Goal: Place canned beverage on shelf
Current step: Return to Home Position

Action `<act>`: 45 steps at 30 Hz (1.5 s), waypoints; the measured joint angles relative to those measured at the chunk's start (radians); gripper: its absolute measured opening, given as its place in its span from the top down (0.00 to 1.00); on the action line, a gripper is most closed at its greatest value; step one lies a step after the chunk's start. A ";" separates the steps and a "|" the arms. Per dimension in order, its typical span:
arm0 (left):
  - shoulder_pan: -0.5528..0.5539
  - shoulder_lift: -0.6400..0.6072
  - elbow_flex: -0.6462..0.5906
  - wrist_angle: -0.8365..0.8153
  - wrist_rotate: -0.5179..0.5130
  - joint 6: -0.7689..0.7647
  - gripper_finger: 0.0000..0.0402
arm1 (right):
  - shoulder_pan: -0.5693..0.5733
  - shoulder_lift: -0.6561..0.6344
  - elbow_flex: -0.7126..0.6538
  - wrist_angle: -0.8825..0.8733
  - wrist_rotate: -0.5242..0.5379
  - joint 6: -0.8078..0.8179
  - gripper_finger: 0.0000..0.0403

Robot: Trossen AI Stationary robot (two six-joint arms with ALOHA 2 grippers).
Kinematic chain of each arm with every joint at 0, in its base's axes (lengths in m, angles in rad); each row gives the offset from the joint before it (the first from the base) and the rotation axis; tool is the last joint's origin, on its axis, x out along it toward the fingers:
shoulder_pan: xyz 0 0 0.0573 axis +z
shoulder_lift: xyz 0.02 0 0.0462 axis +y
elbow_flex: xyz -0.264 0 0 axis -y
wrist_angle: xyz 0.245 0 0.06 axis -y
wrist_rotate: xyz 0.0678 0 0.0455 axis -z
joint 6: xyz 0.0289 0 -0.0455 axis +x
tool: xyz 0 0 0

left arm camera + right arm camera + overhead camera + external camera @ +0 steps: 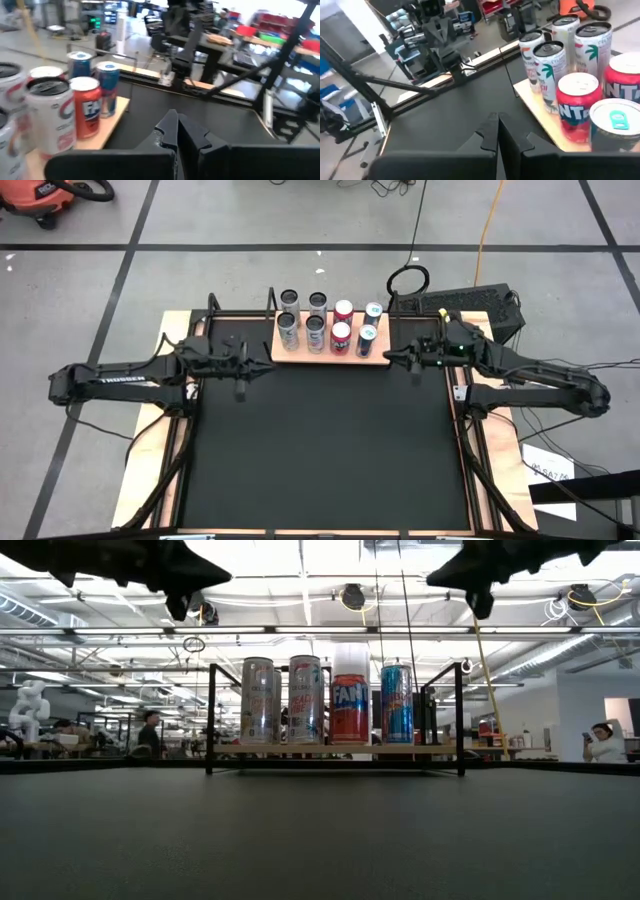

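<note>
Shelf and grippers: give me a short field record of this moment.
shelf: wood board at the far edge of the table
cans on shelf: eight, upright, four columns of two
columns, left to right: two of silver cans, red cans, blue cans
left gripper: shut, empty, left of shelf
right gripper: shut, empty, right of shelf

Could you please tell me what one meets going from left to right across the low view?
From the left: left gripper, up high → shelf's left rail → silver can → second silver can → red can → blue can → shelf's right rail → right gripper, up high.
</note>
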 joint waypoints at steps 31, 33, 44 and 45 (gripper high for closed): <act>-0.012 -0.445 -0.264 -0.077 -0.032 0.209 0.98 | -0.043 -0.169 -0.260 0.190 -0.162 -0.225 1.00; -0.012 -0.480 -0.269 -0.076 -0.032 0.208 0.98 | -0.043 -0.188 -0.260 0.166 -0.186 -0.251 1.00; -0.012 -0.649 -0.270 -0.220 -0.031 0.206 0.98 | -0.060 -0.331 -0.379 0.266 -0.203 -0.215 1.00; -0.012 -0.654 -0.270 -0.235 -0.031 0.206 0.98 | -0.060 -0.334 -0.408 0.324 -0.200 -0.175 1.00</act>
